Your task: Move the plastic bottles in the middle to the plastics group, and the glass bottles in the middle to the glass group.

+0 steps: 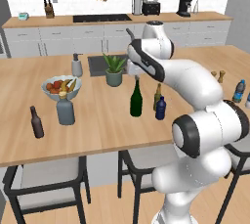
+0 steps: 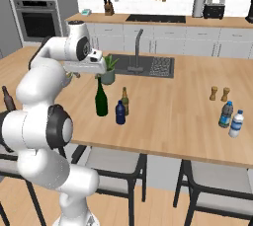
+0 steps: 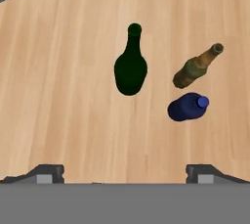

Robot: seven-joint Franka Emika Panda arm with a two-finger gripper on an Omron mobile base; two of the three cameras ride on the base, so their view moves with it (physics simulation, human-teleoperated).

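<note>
So I had the gripper [image 3: 125,171] spread wide with nothing in it, hanging over the wooden island [image 1: 97,120] above the middle cluster. The green wine bottle [image 3: 130,66] stood upright under it, with the amber beer bottle [image 3: 196,66] and the little navy bottle [image 3: 188,106] close beside it. Off left were the brown bottle [image 1: 36,122], the grey-blue flask [image 1: 65,108] and a bowl [image 1: 61,87] full of fruit. The light blue water bottle [image 2: 226,114] and a pale bottle [image 2: 236,124] sat far right.
</note>
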